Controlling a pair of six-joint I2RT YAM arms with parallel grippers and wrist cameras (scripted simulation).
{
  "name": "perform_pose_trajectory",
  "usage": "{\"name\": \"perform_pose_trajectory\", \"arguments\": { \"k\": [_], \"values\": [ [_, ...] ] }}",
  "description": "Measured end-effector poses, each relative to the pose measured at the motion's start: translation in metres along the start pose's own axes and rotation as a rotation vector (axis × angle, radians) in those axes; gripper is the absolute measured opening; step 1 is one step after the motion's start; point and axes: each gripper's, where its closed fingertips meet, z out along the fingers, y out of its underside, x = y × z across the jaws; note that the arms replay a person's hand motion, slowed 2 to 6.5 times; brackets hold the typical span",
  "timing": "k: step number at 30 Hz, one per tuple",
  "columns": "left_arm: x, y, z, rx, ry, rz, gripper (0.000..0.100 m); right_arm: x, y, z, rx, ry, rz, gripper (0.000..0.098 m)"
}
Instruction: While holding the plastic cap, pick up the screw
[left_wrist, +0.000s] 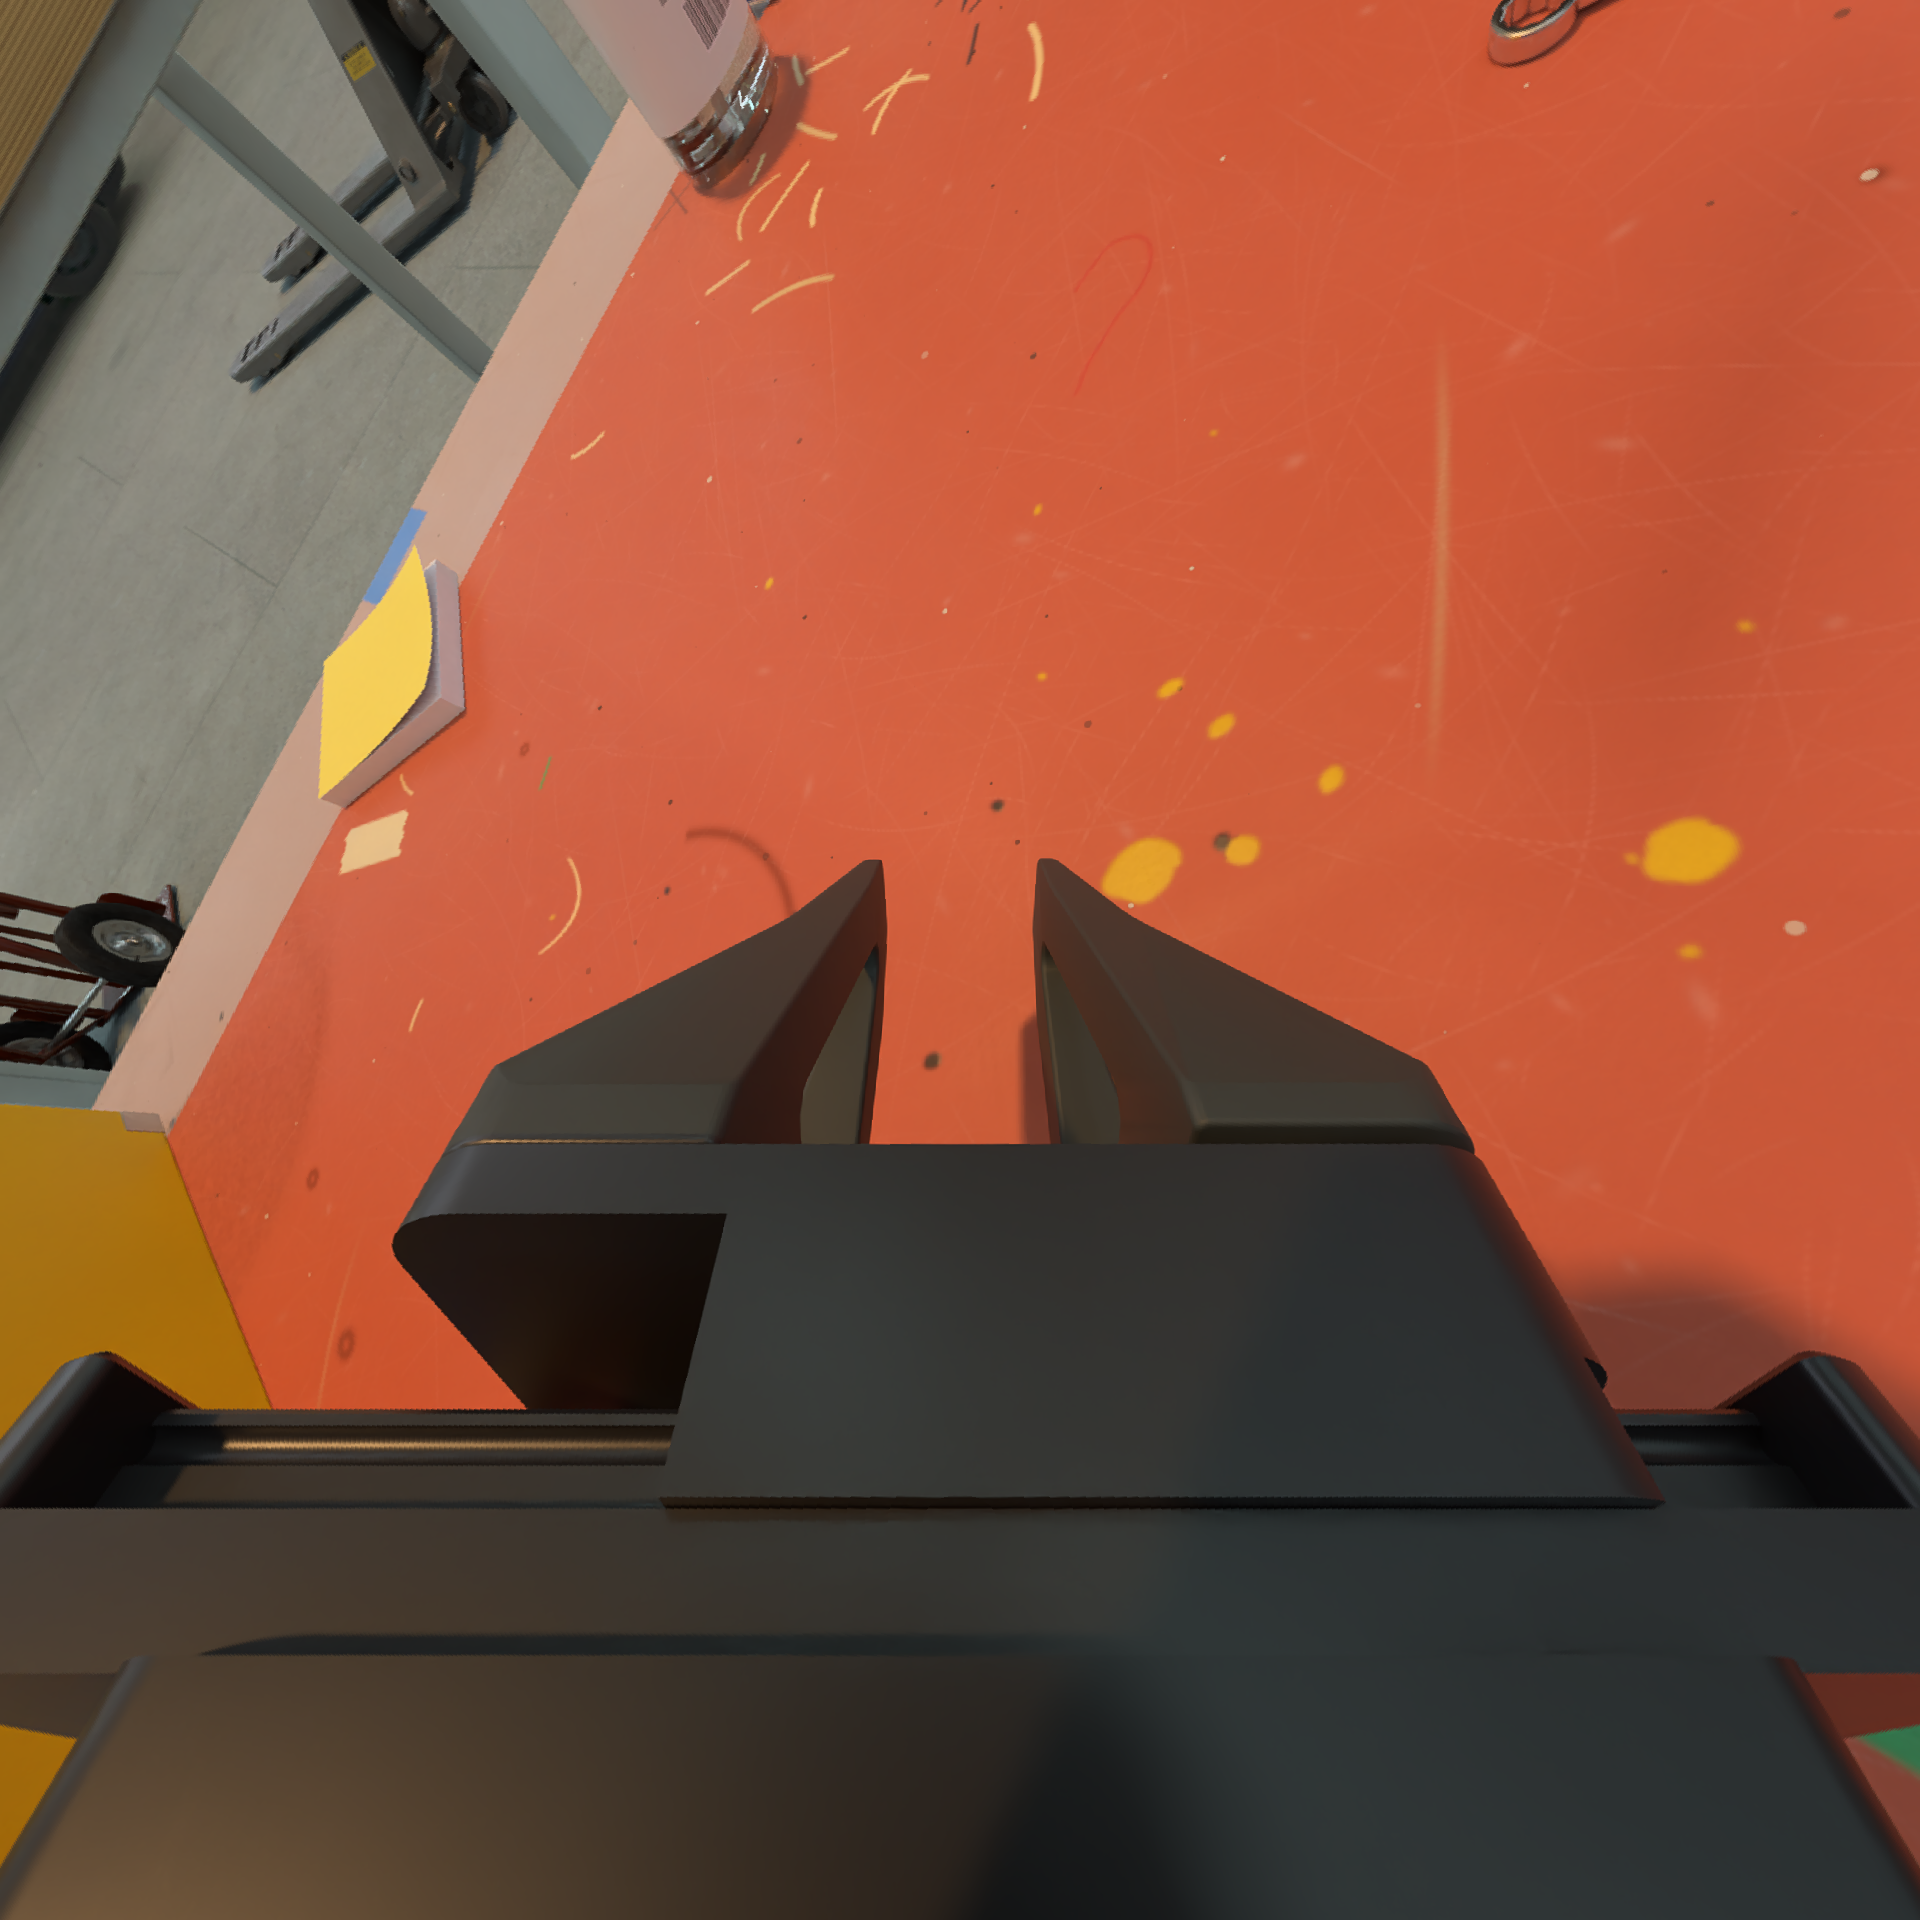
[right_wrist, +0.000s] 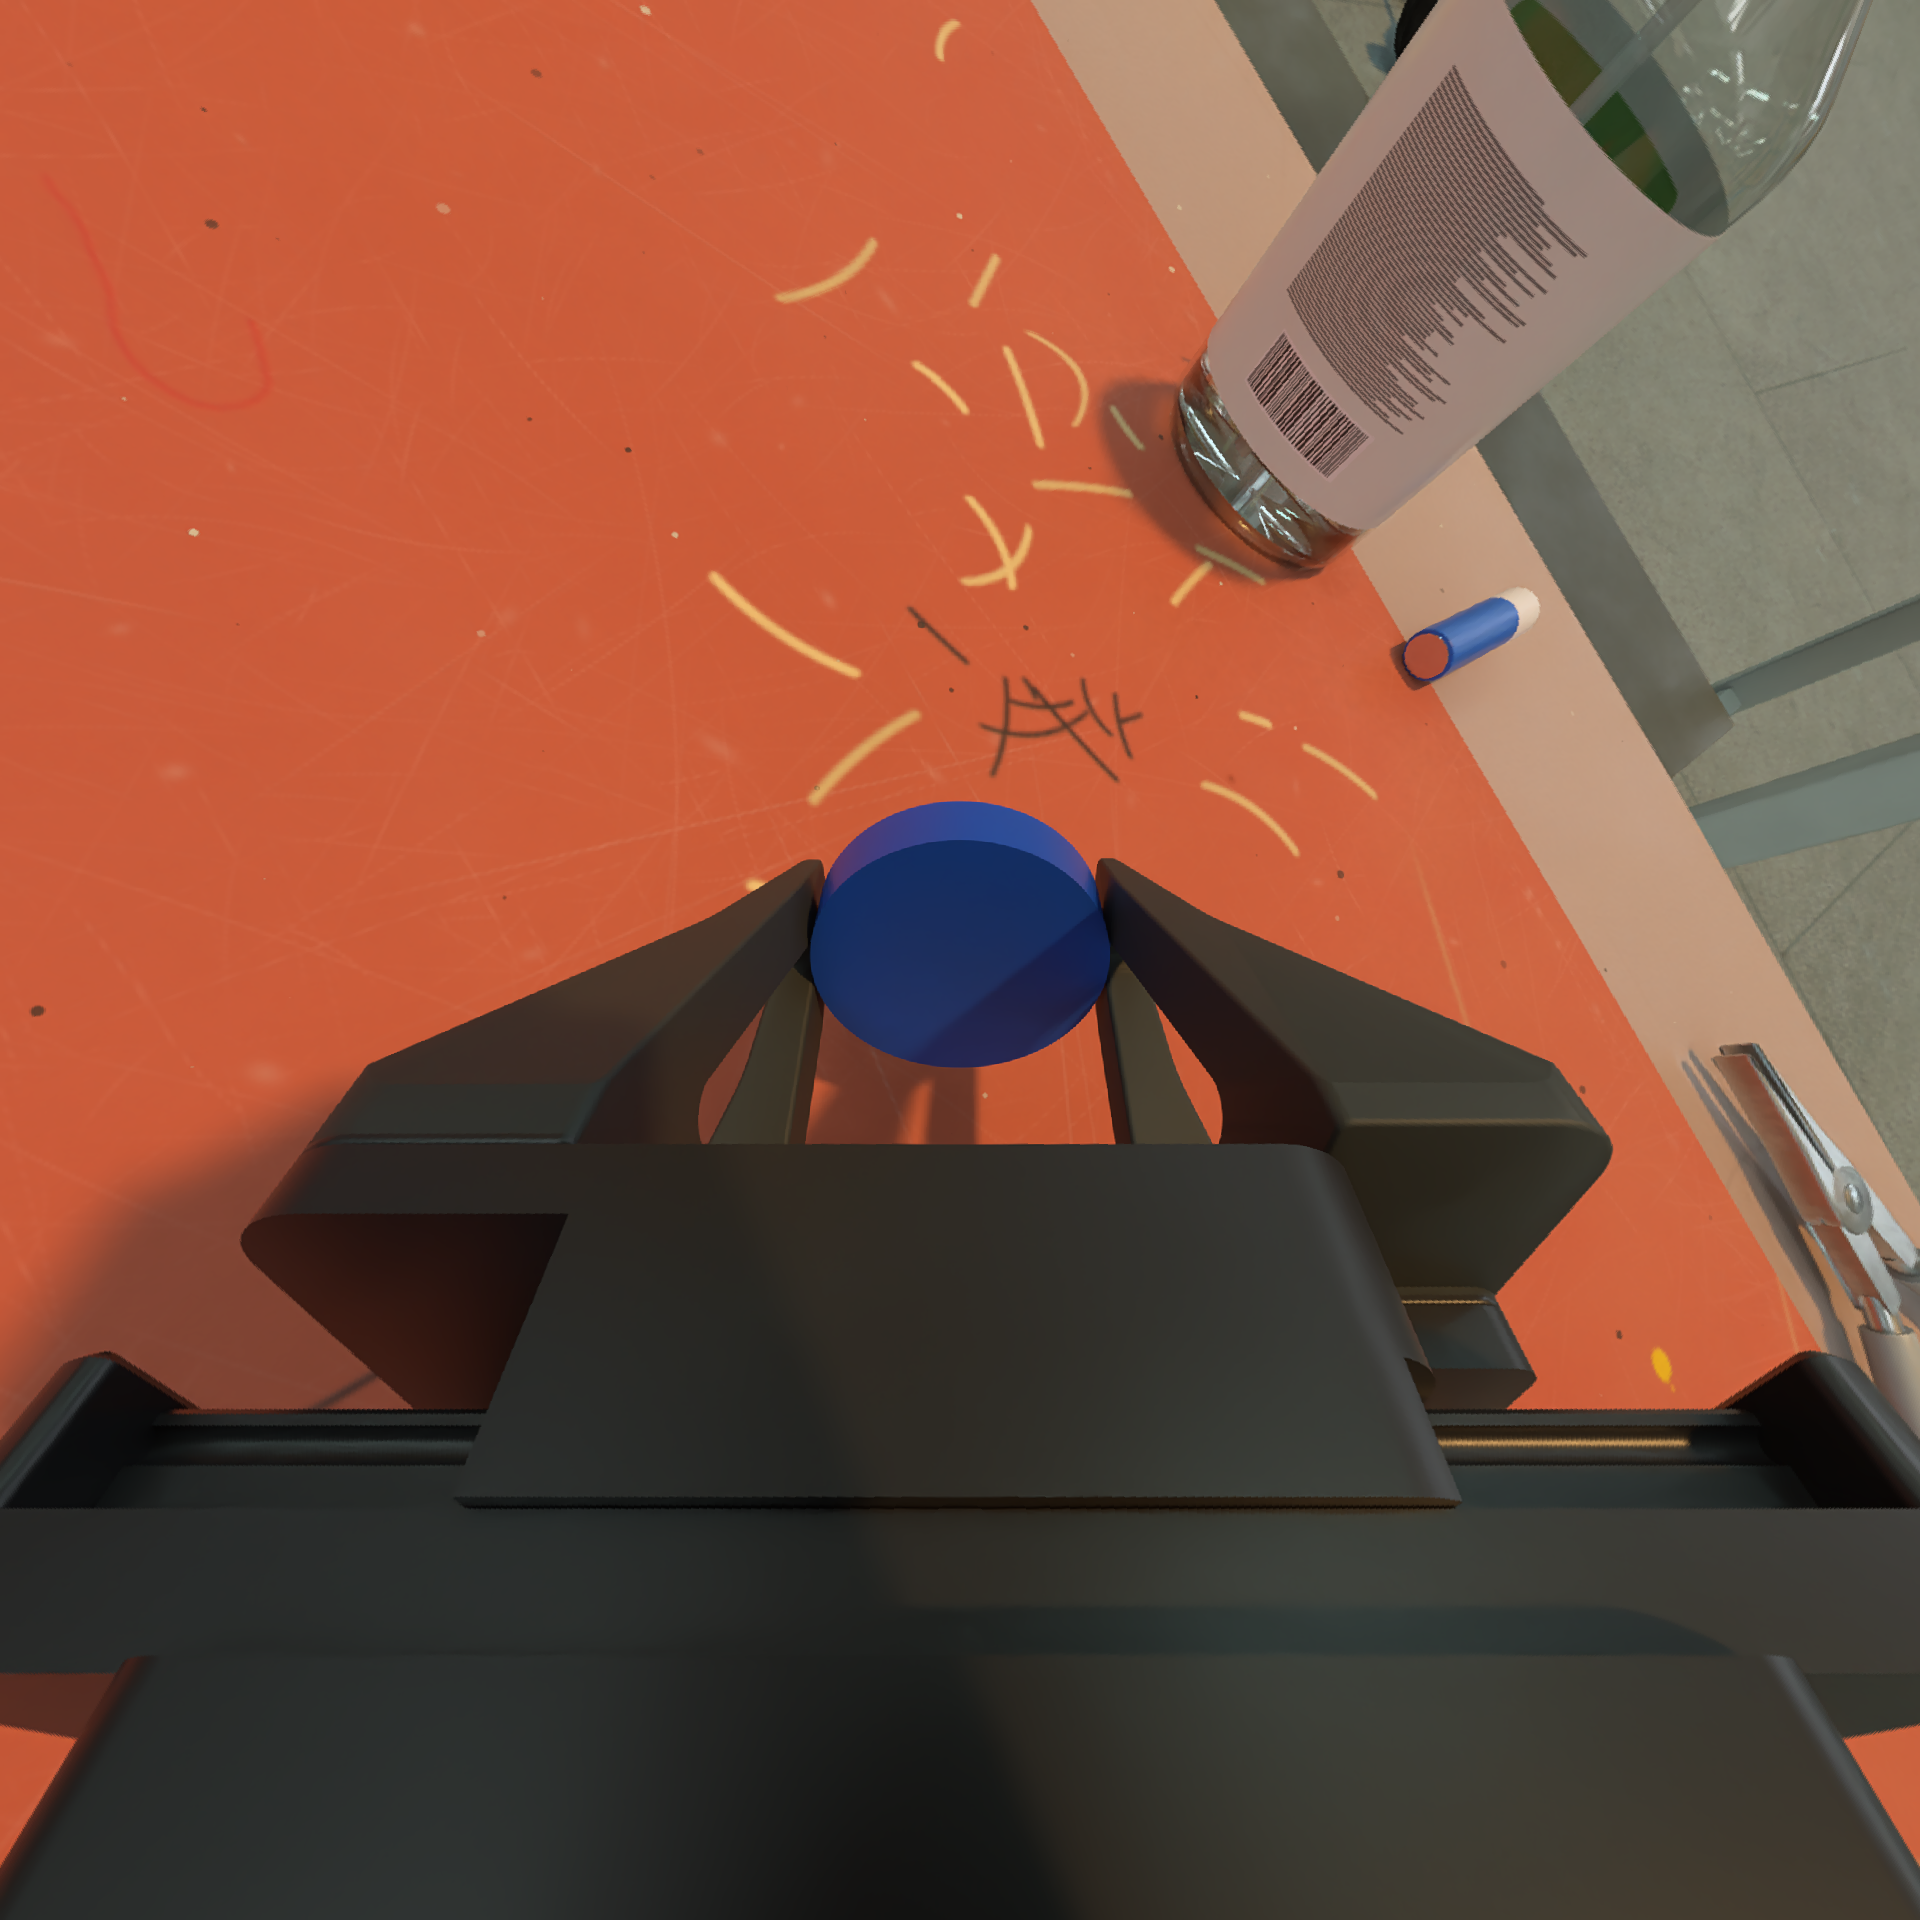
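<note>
The right gripper (right_wrist: 958, 883) pinches the round blue plastic cap (right_wrist: 956, 935) by its rim at the centre of the right wrist view; it looks light, stiff and smooth, so it could slip. The left gripper (left_wrist: 958, 873) hangs slightly spread and empty over the scratched orange tabletop (left_wrist: 1247, 468); no screw shows in either view, though I'd expect it to be small, hard, and best taken across the shank.

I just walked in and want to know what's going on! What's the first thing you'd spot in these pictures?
The round blue plastic cap jumps out first, pinched in the right pincer above the bright orange table. Next comes the clear bottle with a pale label standing near the table's edge, with a small blue tube lying beside it. In the left wrist view, the left pincer holds nothing, its fingers slightly apart.
</note>
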Motion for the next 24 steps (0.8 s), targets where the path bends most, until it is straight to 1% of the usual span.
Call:
{"name": "perform_pose_trajectory", "arguments": {
  "k": [24],
  "values": [
    [0.0003, 0.0003, 0.0000, -0.001, 0.001, 0.002, 0.024, 0.0001, 0.0018, 0.0010, -0.006, 0.000, -0.001, 0.0428]
  ]
}}
